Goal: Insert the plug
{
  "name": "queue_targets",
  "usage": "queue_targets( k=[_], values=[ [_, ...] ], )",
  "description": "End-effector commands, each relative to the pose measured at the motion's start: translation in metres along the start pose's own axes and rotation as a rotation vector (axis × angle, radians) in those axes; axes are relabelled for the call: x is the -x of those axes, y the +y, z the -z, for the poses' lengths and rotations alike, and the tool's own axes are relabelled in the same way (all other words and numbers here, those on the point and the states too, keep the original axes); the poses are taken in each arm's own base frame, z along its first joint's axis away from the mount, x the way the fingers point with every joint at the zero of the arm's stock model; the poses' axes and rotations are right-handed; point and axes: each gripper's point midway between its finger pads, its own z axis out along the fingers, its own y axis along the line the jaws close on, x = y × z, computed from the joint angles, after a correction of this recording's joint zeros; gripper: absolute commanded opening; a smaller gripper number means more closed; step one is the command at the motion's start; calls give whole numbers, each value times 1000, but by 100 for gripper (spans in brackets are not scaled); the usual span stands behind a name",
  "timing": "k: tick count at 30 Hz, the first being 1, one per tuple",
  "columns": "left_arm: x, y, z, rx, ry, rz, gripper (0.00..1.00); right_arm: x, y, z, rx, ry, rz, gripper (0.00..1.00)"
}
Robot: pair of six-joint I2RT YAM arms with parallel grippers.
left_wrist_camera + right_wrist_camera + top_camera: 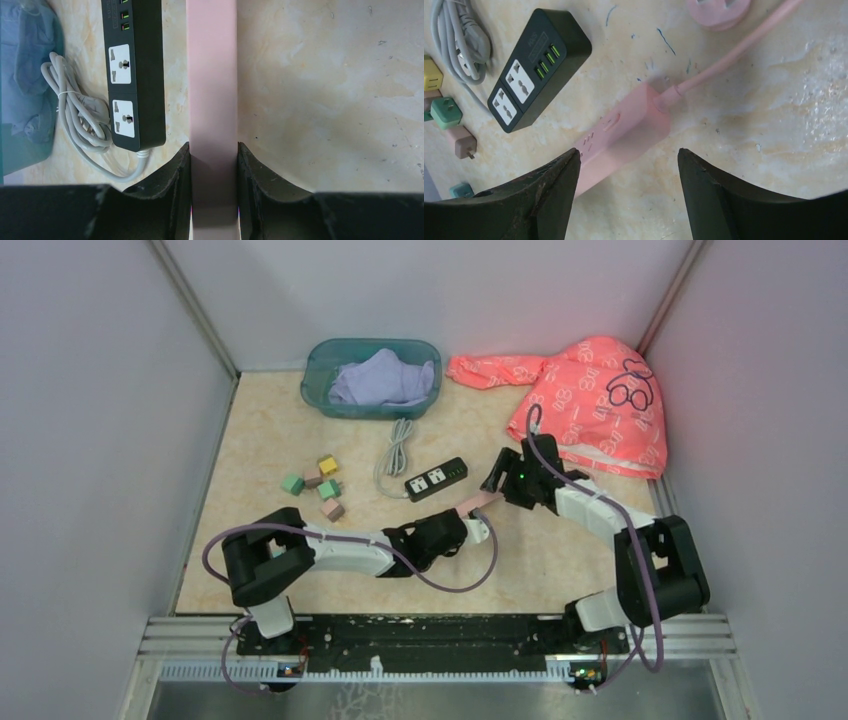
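On the marbled table (560,570) the black power strip (436,479) lies beside its coiled white cord (393,455). Near it is the pink power strip (624,132) — the left gripper (213,150) is clamped on one end, and the right gripper (628,157) hovers above, jaws spread wide. The pink plug (719,9) (on the strip's own cable (734,55)) lies on the table just beyond — unplugged.

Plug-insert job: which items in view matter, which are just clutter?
Job:
pink strip, gripped by left claw
pink plug
black strip
right claw, open over the pink strip

Clutter:
adapters
bin
cloth in the bin
jacket
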Motion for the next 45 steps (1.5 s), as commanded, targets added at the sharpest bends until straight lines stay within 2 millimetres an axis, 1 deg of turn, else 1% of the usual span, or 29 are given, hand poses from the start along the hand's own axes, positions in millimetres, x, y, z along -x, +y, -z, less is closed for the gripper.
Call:
queue_targets(
  k=[1,5,11,15,18,20,22,25,26,28,29,31,32,35,37,40,43,45],
  values=[
    [-9,-12,-1,-26,19,-68,0,2,10,7,39,-44,-81,72],
    [-8,-13,0,-33,10,-68,0,-5,9,3,46,-47,-123,71],
    [-8,-16,3,-38,4,-66,0,-7,19,-2,115,-49,-231,63],
    [-7,-19,5,-49,-3,-61,0,-10,19,-8,121,-45,-273,58],
    [-4,-22,7,-60,-18,-60,0,-11,20,-12,138,-44,-302,56],
    [-5,-24,8,-62,-18,-60,0,-13,20,-14,142,-38,-316,51],
    [-5,-25,9,-59,-17,-58,0,-14,19,-16,140,-35,-318,41],
    [-7,-23,10,-46,-12,-41,1,-17,17,-19,139,-29,-322,30],
    [-6,-23,11,-47,-16,-31,3,-18,17,-20,145,-26,-322,25],
    [-3,-21,14,-48,-29,-5,12,-19,20,-22,160,-18,-319,16],
    [-2,-21,16,-52,-38,9,14,-19,21,-23,169,-16,-318,10],
    [1,-19,21,-56,-56,36,19,-19,23,-25,187,-19,-314,4],
    [4,-17,24,-56,-67,53,24,-20,23,-26,196,-22,-309,3],
    [10,-13,35,-73,-104,113,43,-17,30,-29,267,-51,-284,0],
    [15,-14,42,-99,-132,153,51,-20,30,-32,296,-57,-268,0],
    [20,-13,54,-133,-172,212,60,-28,26,-40,314,-47,-237,0],
    [22,-13,64,-162,-202,267,68,-33,24,-44,339,-55,-219,0],
    [23,-12,69,-180,-214,314,71,-36,23,-45,353,-57,-210,0]
  ],
)
